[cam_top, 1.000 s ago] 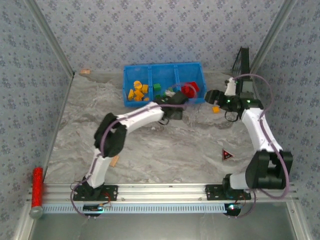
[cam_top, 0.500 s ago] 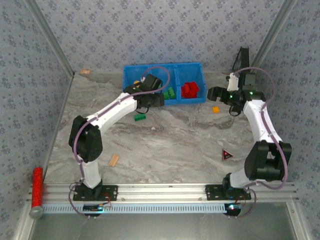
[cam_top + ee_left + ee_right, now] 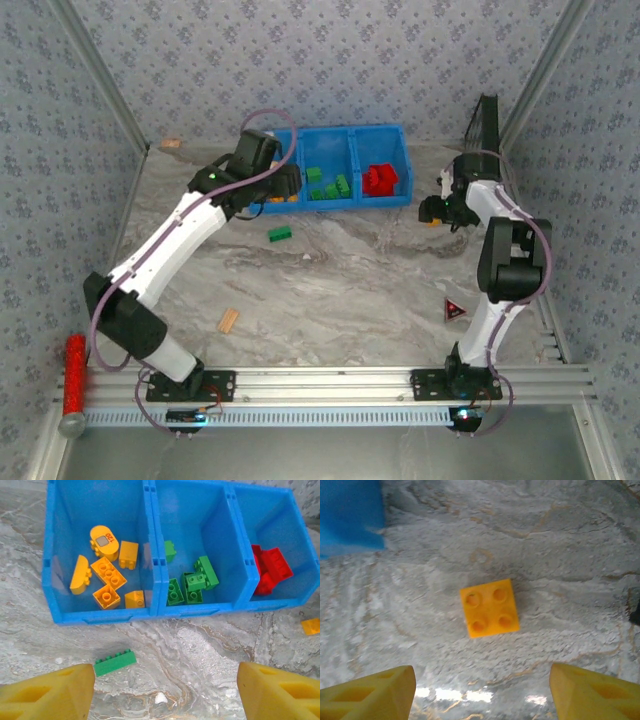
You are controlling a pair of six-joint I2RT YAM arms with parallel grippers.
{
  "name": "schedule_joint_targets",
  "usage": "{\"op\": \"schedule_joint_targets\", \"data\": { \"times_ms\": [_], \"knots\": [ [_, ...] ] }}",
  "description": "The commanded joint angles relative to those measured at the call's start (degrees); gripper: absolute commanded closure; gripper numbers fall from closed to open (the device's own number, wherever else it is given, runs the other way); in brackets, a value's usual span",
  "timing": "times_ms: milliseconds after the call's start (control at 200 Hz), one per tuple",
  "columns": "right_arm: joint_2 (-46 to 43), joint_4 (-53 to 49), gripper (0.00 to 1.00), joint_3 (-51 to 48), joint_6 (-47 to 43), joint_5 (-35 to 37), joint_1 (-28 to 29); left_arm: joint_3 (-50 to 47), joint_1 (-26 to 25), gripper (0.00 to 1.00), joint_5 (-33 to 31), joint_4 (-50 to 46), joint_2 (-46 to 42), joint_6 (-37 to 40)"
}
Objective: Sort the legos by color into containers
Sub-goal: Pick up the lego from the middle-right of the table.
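Showing the sorting bench from above and from both wrist cameras.

**Writing.** The one legible mark is "120", beside a grey panel on a rounded yellow piece (image 3: 102, 541). A red triangular sign (image 3: 455, 310) lies on the table by the right arm; its symbol is too small to read.

**Task items.** The blue bin (image 3: 100, 617) stands at the far side of the table, with the legos (image 3: 192, 582) sorted across its three compartments. Orange-yellow pieces are in the left compartment, green in the middle and red in the right. A green brick (image 3: 115, 662) lies loose on the table just in front of the left compartment. An orange-yellow brick (image 3: 489, 608) lies studs up on the table, to the right of the bin.

**Grippers.** The left gripper (image 3: 165, 690) hangs near the bin's left end, jaws spread and holding nothing. The right gripper (image 3: 482, 690) is poised over the orange-yellow brick, jaws likewise spread and clear of it.

**Surface and room.** The tabletop (image 3: 350, 290) is grey marbled stone-effect with tan veins, and glossy enough to show glare. Pale blue wallpaper (image 3: 300, 60) with a small repeated floral motif covers three walls. A slotted aluminium rail (image 3: 330, 385) along the near edge carries both arm bases. Also present are a tan wooden block (image 3: 229, 320), a red cylinder (image 3: 74, 372) and a black grid panel (image 3: 485, 125).
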Motion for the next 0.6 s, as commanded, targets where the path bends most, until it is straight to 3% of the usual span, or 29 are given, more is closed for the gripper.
{"op": "schedule_joint_targets", "data": {
  "times_ms": [0, 210, 465, 595],
  "knots": [
    [3.94, -1.57, 0.29, 4.97, -1.86, 5.21, 0.83, -1.60, 0.88, 0.25, -0.95, -2.42, -1.63, 0.88],
    [9.79, -3.71, 0.33, 9.97, -3.15, 6.72, 1.78, -2.29, 2.81, 0.25, -0.50, -2.30, -2.17, 0.56],
    [12.25, -5.56, 0.46, 10.74, -3.40, 8.19, 2.25, -0.95, 4.31, 0.24, 1.37, -2.30, -0.23, 1.07],
    [12.59, -5.44, 0.57, 9.63, -3.54, 8.10, 2.51, -0.84, 5.01, 0.24, 1.94, -1.99, 0.37, 1.39]
  ]
}}
